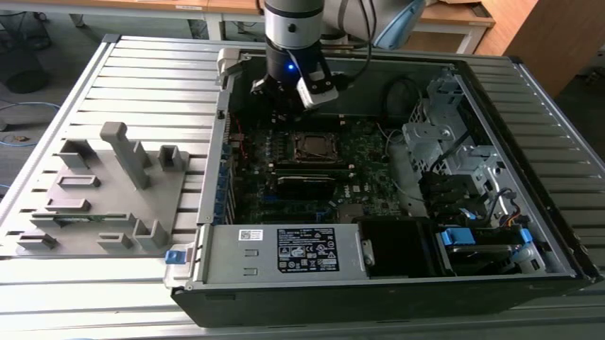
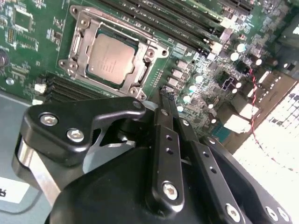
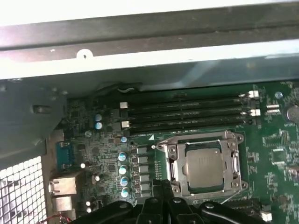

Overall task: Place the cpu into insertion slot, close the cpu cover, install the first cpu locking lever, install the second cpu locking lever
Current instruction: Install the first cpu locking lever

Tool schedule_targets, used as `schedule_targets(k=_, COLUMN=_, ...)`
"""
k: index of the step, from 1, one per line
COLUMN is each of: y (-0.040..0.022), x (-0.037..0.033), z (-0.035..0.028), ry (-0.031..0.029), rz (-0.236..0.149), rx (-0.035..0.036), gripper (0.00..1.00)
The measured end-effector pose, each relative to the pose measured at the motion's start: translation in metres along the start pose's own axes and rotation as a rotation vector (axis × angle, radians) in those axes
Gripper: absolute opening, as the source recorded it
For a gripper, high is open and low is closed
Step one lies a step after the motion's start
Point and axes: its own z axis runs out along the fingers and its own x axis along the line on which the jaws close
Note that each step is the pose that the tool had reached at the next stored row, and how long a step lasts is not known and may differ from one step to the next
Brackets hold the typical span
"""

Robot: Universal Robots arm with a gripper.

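Hanging just beside the insertion slot [image 2: 138,70], my gripper [image 2: 166,94] has its two fingers pressed together with nothing between them. The cpu [image 2: 111,58] lies flat in the slot. The cpu cover [image 2: 77,44] sits down around it.

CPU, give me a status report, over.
Tool shut, empty, just off a corner of the cpu cover. Cpu seated, cover down around it. Nothing blocking.

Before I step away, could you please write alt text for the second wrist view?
The cpu sits in the insertion slot on the green board, with the cpu cover lying around it. In the foreground, the black gripper, fingers shut, points its tips beside the socket's corner.
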Motion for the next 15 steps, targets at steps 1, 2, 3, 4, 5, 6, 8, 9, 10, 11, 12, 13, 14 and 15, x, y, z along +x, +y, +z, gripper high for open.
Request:
schedule_targets(k=1, y=0.0000, x=0.0000, z=0.0000, ry=0.0002, rz=-0.012, rx=-0.0002, gripper=0.11)
schedule_targets(k=2, y=0.0000, x=0.0000, z=0.0000, ry=0.0003, rz=-0.018, rx=-0.0004, gripper=0.11)
schedule_targets(k=3, y=-0.0001, x=0.0000, z=-0.0004, ry=0.0005, rz=-0.021, rx=-0.0003, gripper=0.11)
schedule_targets(k=4, y=0.0000, x=0.0000, z=-0.0012, ry=0.0005, rz=-0.023, rx=-0.0004, gripper=0.11)
schedule_targets(k=5, y=0.0000, x=-0.0001, z=-0.0020, ry=0.0005, rz=-0.024, rx=-0.0005, gripper=0.11)
schedule_targets(k=6, y=0.0000, x=-0.0001, z=-0.0029, ry=0.0005, rz=-0.025, rx=-0.0006, gripper=0.11)
schedule_targets(k=8, y=0.0001, x=-0.0001, z=-0.0043, ry=0.0005, rz=-0.026, rx=-0.0005, gripper=0.11)
schedule_targets(k=9, y=0.0001, x=-0.0001, z=-0.0046, ry=0.0005, rz=-0.026, rx=-0.0007, gripper=0.11)
schedule_targets(k=10, y=0.0001, x=-0.0001, z=-0.0046, ry=0.0004, rz=-0.026, rx=-0.0008, gripper=0.11)
schedule_targets(k=11, y=0.0001, x=-0.0002, z=-0.0046, ry=0.0004, rz=-0.026, rx=-0.0009, gripper=0.11)
schedule_targets(k=12, y=0.0000, x=0.0003, z=-0.0047, ry=0.0005, rz=-0.026, rx=-0.0007, gripper=0.11)
schedule_targets(k=13, y=-0.0001, x=0.0014, z=-0.0048, ry=0.0006, rz=-0.026, rx=-0.0005, gripper=0.11)
schedule_targets(k=14, y=-0.0002, x=0.0031, z=-0.0048, ry=0.0006, rz=-0.026, rx=-0.0006, gripper=0.11)
schedule_targets(k=15, y=-0.0004, x=0.0048, z=-0.0048, ry=0.0006, rz=-0.026, rx=-0.0013, gripper=0.11)
